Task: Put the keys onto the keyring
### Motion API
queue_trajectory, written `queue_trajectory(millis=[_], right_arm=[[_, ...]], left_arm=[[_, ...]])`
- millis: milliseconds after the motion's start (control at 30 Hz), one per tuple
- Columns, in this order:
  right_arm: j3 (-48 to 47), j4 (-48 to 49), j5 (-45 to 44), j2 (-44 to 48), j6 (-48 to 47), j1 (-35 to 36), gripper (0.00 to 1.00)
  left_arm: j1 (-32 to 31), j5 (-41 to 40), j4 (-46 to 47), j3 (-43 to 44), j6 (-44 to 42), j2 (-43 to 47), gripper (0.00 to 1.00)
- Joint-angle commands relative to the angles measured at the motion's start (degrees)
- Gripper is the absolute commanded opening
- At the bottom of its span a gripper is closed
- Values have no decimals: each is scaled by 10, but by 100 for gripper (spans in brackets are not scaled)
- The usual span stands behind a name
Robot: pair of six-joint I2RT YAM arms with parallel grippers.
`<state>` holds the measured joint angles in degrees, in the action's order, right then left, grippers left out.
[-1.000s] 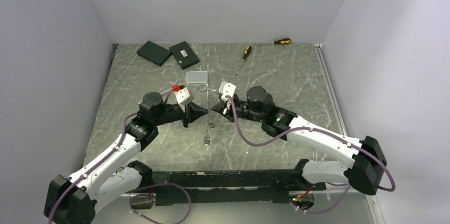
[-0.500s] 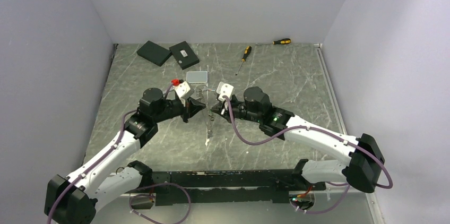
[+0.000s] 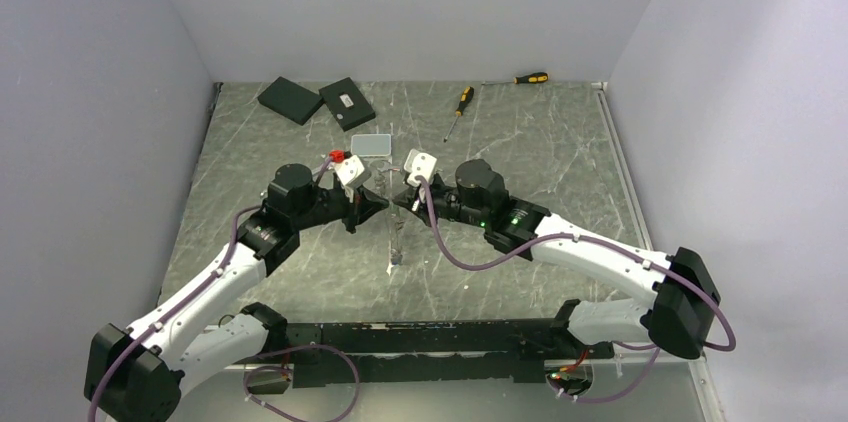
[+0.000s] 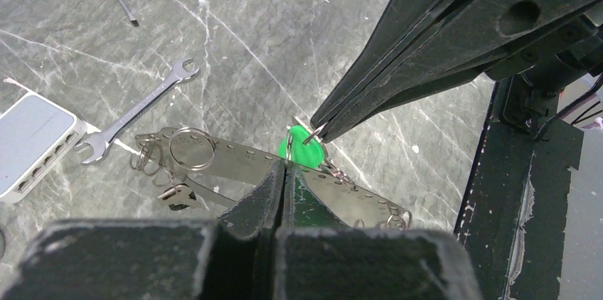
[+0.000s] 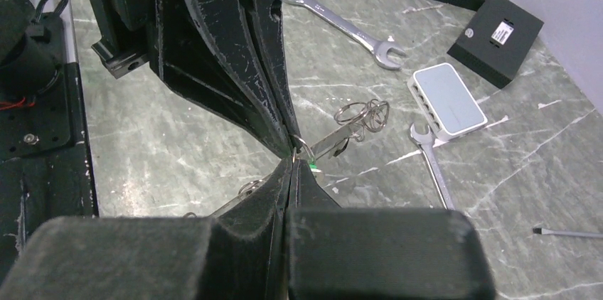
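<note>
My left gripper and right gripper meet tip to tip over the table's middle, both shut. In the left wrist view my left gripper pinches a thin wire keyring, seen edge-on. The right gripper pinches the small loop of a green-tagged key right against it. The right wrist view shows the same ring between the two tips, with my right gripper below. A black-tagged key and loose rings hang below.
A perforated metal strip hangs under the grippers. Two silver wrenches, a white box, two black boxes and two screwdrivers lie toward the back.
Both grippers have shifted a little toward the far side and drawn closer, tips now touching at the ring. Both stay shut.
</note>
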<state>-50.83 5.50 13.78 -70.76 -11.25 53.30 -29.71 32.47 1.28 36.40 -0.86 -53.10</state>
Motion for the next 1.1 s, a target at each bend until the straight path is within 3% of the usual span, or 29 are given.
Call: queue_trajectory(millis=[0, 1067], right_arm=[[-30, 32, -5, -10, -9, 2, 0], [-35, 28, -67, -18, 1, 2, 0]], left_arm=[[-4, 5, 19, 32, -9, 3, 0], [-14, 11, 10, 35, -20, -2, 0]])
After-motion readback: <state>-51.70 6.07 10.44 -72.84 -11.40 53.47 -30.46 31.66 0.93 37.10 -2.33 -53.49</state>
